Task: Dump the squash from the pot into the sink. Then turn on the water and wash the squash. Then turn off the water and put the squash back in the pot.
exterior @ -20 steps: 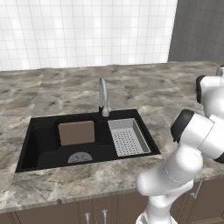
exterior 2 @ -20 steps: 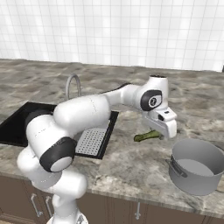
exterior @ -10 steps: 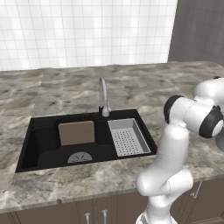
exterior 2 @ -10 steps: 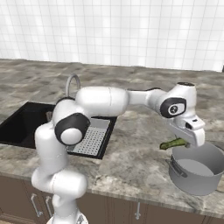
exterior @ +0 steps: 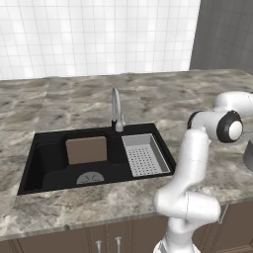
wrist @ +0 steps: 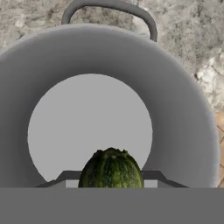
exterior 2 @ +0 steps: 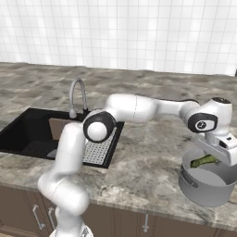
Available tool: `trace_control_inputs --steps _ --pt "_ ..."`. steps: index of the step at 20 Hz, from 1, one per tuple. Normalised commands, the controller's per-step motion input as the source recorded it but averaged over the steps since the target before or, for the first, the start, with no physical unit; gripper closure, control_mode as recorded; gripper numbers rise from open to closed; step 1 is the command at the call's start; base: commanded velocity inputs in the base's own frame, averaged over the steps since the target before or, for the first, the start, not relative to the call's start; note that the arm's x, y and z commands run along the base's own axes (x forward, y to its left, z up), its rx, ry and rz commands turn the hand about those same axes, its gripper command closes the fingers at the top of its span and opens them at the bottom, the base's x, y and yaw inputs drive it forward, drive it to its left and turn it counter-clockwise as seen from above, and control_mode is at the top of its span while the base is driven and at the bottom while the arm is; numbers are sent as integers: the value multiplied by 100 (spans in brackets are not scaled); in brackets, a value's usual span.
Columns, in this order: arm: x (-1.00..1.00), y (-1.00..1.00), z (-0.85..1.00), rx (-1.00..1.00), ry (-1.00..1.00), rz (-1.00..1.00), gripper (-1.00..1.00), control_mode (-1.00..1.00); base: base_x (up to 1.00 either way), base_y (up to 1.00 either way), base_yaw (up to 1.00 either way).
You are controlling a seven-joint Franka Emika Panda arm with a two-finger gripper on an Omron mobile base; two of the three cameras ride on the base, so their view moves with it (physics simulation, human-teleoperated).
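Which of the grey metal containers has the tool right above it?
The round pot on the counter, right of the sink; the tool holds the squash over it. The perforated tray sits in the sink.

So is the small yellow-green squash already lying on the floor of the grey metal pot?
No. The small yellow-green squash hangs in the gripper above the grey metal pot, whose bottom is bare in the hand view.

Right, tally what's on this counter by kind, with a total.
Pot: 1
Squash, held in the tool over the pot: 1
Sink: 1
Faucet: 1
Strainer tray: 1
Brown board in the sink: 1
Total: 6
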Motion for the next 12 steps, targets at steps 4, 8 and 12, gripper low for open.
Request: trace_control_inputs --steps 4,8,12 --pt "1 -33 -22 2 -3 -1 100 -100 0 0 0" --pt "0 -6 -19 1 -7 -2 100 -100 0 0 0" --pt "1 1 -17 0 -10 -5 100 -100 0 0 0"
